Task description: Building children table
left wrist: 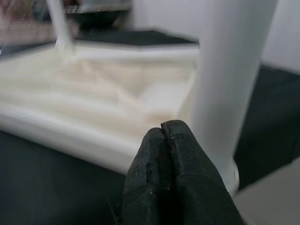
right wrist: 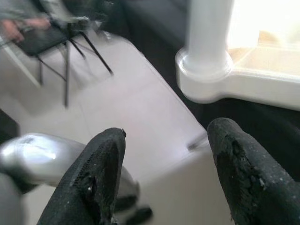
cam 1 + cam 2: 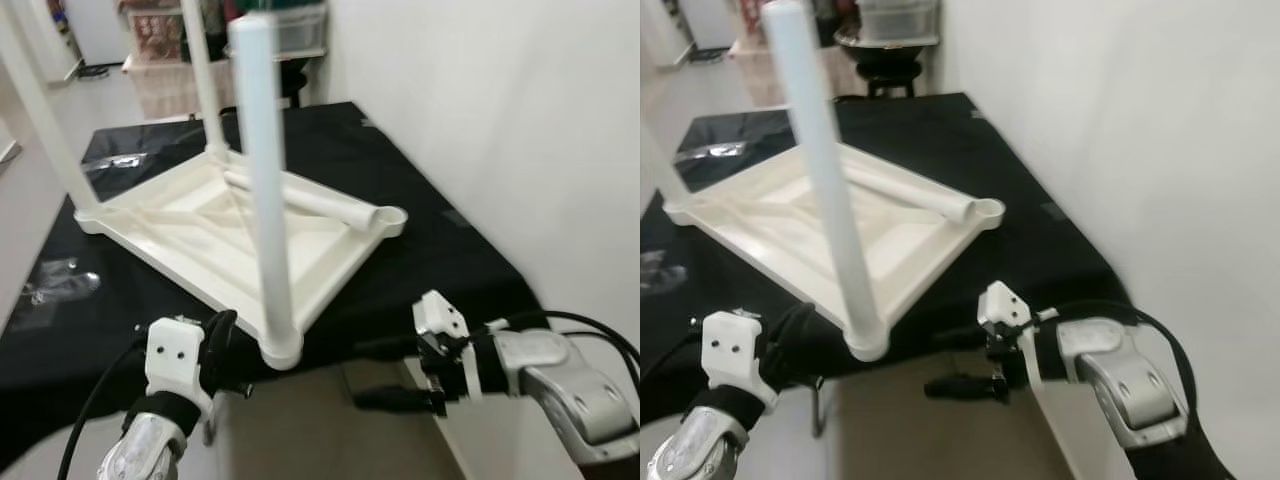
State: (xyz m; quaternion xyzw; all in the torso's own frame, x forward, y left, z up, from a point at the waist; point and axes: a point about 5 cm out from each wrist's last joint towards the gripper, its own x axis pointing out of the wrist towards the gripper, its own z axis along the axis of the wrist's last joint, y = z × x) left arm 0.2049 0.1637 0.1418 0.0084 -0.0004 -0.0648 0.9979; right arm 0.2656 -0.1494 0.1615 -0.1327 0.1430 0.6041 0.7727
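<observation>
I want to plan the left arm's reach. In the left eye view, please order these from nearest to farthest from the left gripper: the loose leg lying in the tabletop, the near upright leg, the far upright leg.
1. Near upright leg, beside left gripper.
2. Loose leg, mid-tray.
3. Far upright leg, back corner.

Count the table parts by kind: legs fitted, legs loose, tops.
Fitted legs: 3, near, far, left
Loose legs: 1, lying in the top
Tops: 1
Total: 5

Left gripper (image 1: 176,178) fingers pressed together, right gripper (image 2: 164,173) fingers spread.
</observation>
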